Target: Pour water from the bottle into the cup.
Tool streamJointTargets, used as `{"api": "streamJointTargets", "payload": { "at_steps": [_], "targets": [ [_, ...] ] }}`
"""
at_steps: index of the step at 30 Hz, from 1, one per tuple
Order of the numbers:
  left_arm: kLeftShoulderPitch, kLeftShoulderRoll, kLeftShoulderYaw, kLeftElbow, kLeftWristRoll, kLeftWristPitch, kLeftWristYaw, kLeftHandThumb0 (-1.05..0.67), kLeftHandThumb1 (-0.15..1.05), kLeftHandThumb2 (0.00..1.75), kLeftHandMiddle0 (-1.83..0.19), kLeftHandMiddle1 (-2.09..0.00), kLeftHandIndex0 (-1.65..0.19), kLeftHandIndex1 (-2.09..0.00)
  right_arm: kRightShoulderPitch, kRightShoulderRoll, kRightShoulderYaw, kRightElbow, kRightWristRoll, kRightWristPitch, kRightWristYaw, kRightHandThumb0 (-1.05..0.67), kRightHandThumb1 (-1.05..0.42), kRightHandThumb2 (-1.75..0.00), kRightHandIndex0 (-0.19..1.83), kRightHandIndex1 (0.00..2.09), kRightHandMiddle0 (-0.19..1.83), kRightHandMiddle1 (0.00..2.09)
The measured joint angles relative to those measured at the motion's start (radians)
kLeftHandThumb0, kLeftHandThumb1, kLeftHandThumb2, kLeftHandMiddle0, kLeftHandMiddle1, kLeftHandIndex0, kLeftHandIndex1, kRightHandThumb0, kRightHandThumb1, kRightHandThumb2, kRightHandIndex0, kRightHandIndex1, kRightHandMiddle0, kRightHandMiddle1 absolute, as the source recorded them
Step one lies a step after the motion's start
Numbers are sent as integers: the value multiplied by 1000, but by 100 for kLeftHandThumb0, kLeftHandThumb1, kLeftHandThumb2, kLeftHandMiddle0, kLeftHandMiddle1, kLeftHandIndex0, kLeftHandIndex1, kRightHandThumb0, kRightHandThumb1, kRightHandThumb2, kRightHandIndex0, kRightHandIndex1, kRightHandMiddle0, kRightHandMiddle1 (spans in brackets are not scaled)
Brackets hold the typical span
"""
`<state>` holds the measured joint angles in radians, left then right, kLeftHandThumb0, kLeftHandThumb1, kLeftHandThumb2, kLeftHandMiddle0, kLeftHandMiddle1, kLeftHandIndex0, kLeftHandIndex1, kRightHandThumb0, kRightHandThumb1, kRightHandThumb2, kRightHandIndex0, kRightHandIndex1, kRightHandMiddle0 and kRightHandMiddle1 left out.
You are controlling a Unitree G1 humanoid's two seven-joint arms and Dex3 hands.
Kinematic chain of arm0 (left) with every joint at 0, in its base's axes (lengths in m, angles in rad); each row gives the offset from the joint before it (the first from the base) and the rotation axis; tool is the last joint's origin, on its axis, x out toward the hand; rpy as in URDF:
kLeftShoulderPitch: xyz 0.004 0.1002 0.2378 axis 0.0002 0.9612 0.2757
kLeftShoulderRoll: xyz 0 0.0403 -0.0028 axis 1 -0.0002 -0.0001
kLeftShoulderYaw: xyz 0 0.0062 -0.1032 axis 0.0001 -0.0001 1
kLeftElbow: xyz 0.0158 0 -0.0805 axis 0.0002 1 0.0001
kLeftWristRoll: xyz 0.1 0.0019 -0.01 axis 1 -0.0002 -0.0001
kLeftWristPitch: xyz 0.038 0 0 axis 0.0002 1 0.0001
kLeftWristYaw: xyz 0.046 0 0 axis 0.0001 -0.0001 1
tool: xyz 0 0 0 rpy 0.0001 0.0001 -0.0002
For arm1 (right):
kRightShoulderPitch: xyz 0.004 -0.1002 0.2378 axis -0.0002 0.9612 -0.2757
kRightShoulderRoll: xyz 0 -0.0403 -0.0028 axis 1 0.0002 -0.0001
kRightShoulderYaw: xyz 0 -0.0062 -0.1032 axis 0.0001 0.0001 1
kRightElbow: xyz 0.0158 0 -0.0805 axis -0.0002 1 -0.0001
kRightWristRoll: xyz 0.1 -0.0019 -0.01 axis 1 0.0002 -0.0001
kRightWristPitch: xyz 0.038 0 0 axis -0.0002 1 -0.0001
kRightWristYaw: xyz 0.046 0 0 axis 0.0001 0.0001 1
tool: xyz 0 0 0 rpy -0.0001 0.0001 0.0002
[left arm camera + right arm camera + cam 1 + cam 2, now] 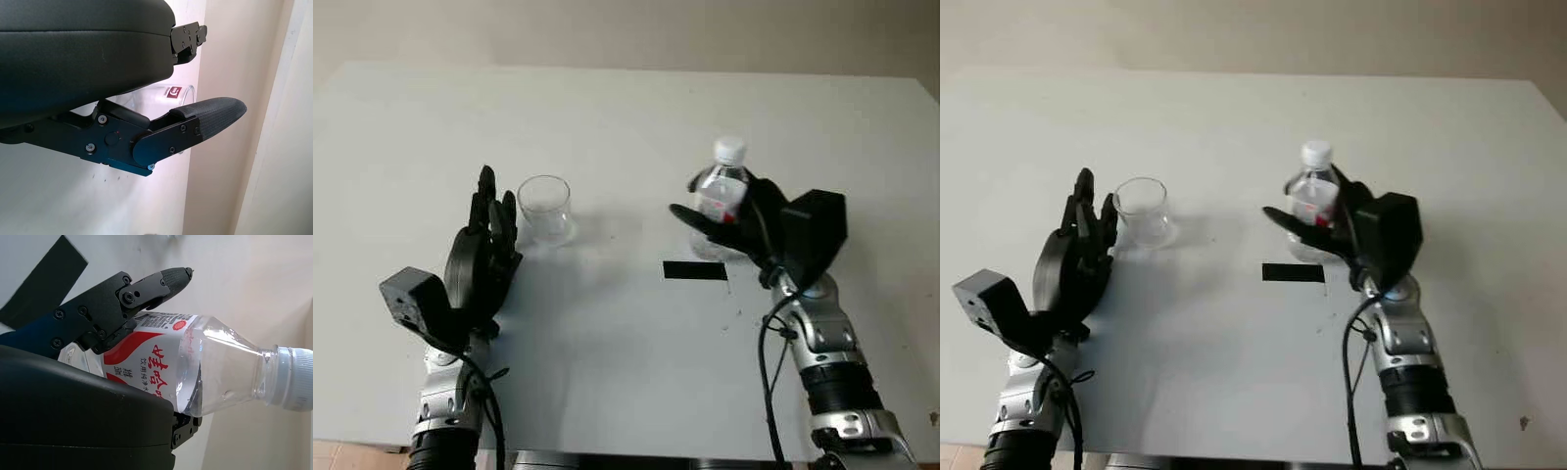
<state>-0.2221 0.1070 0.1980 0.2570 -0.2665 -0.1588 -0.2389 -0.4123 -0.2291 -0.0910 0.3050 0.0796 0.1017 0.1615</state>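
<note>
The bottle (pixel 195 367) carries a red and white label (pixel 146 364) with large Chinese characters, "娃哈哈" as best I can read. Smaller print beneath them reads "饮用纯净水".

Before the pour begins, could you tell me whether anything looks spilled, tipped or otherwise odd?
One oddity: the bottle in the right hand still wears its white cap. Otherwise nothing is spilled; the cup stands upright beside the open left hand.

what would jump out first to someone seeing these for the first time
The right hand is wrapped around a capped water bottle with a red and white label, held upright above the white table right of centre. To the left, an empty clear cup stands beside the open left hand. A black tape strip lies by the bottle.
</note>
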Motion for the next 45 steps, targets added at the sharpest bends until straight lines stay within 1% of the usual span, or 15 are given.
{"api": "streamJointTargets", "payload": {
  "at_steps": [6, 16, 19, 20, 21, 25, 27, 30, 35, 38, 45],
  "targets": [
    [-11, -9, -2, 19, 0, -12, 0, -80, 105, 81, 12, -5, 19, -5, 23, 0, 10, -34, -42, 3, -23, -25, -105, -19, 75, 209, 18, 209],
    [-11, -9, -2, 19, -1, -8, -1, -80, 105, 80, 12, -5, 19, -4, 25, 19, 11, -46, -40, 36, -27, -26, -105, -19, 74, 209, 16, 209],
    [-10, -9, -2, 19, -1, -9, -1, -81, 105, 80, 13, -5, 19, -3, 25, 28, 11, -45, -31, 27, -13, -27, -105, -20, 89, 209, 23, 209],
    [-10, -9, -2, 19, -1, -9, -1, -81, 105, 80, 13, -5, 19, -4, 25, 33, 11, -45, -27, 26, -7, -27, -105, -20, 99, 209, 31, 209],
    [-10, -9, -2, 19, -1, -10, -1, -81, 105, 80, 13, -5, 19, -4, 25, 38, 12, -45, -22, 25, 0, -27, -105, -21, 104, 209, 36, 209],
    [-7, -9, -1, 14, -1, -9, -1, -81, 105, 79, 12, -6, 18, -4, 29, 65, 17, -63, 2, 46, 10, -26, -105, -23, 113, 209, 49, 209],
    [-3, -9, -1, 9, -1, -9, -1, -80, 105, 79, 12, -5, 19, -4, 39, 86, 20, -84, 15, 61, 11, -26, -105, -24, 117, 209, 64, 209],
    [4, -5, -1, 2, 0, -8, -3, -80, 105, 79, 12, -5, 19, -4, 58, 112, 28, -119, 37, 87, 13, -25, -105, -26, 122, 209, 79, 209],
    [13, -3, -1, -13, -1, 3, -3, -80, 105, 79, 11, -6, 18, -4, 89, 132, 45, -175, 50, 120, 19, -25, -105, -29, 124, 209, 86, 209],
    [17, -3, 0, -23, -2, 10, -3, -80, 105, 79, 12, -5, 19, -4, 100, 132, 52, -197, 50, 134, 19, -25, -105, -30, 131, 209, 90, 209],
    [30, -4, 0, -40, -3, 19, 0, -79, 105, 79, 12, -5, 19, -4, 113, 129, 64, -223, 19, 142, 12, -24, -105, -30, 134, 209, 90, 209]
  ]
}}
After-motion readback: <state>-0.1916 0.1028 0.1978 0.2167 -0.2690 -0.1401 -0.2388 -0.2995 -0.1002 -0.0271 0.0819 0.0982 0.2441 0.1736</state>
